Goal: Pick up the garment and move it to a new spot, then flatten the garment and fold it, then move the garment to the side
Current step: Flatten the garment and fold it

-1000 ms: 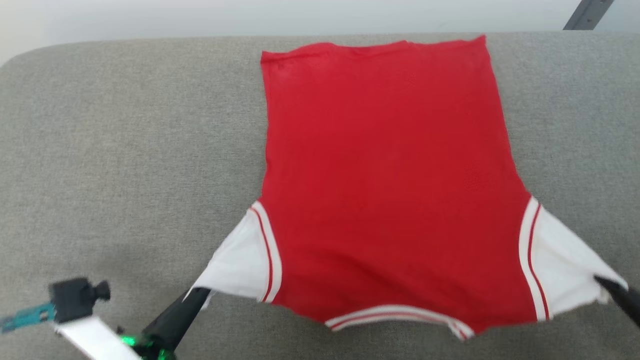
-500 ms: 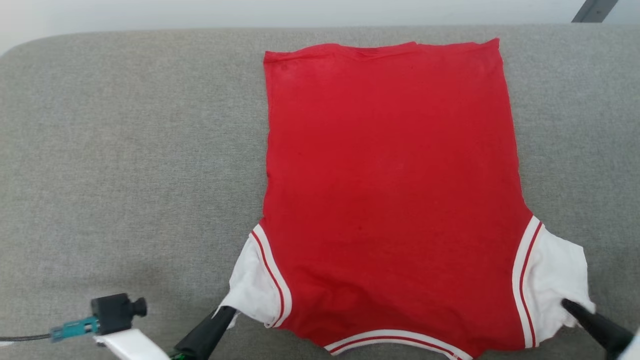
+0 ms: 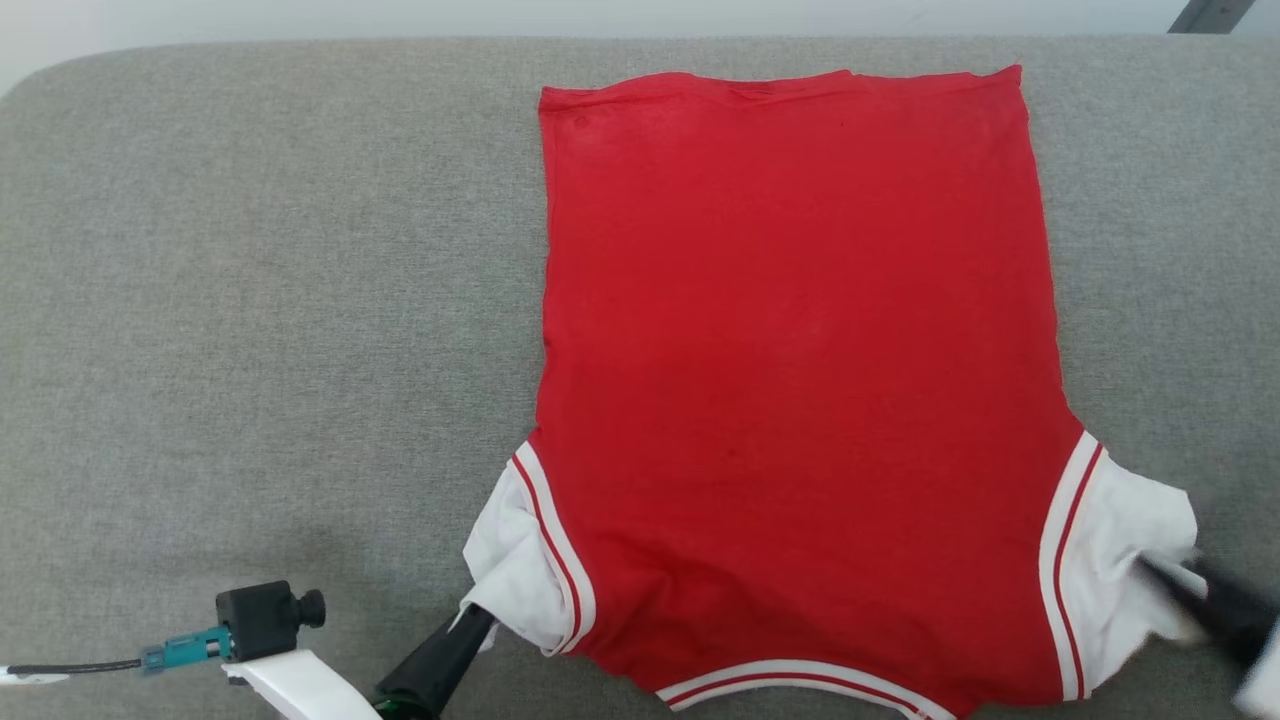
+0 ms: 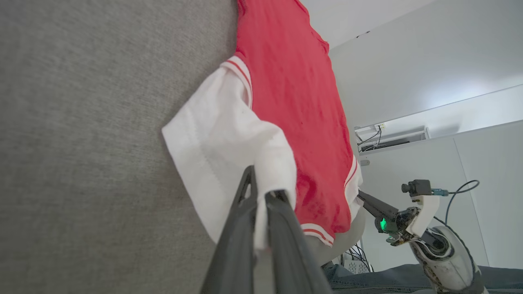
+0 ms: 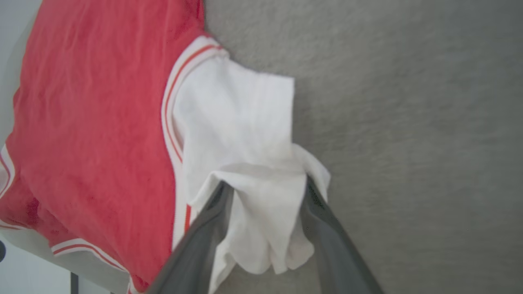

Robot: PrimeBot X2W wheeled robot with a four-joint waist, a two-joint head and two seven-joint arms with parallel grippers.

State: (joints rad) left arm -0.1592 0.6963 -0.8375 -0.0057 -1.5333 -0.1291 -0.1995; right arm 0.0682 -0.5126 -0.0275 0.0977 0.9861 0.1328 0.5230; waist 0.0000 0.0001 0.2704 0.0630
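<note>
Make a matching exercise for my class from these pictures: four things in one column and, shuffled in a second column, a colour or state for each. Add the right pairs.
Column one
1 left tool
2 right tool
3 garment
4 cushioned surface

Column two
A fingers apart, white cloth between them
B grey, lying under the garment
C closed on white cloth
D mostly red, spread flat

Pairs: 1-C, 2-A, 3-D, 4-B

The red garment (image 3: 800,350) lies spread flat on the grey cushion (image 3: 250,300), both white sleeves crumpled.
</note>
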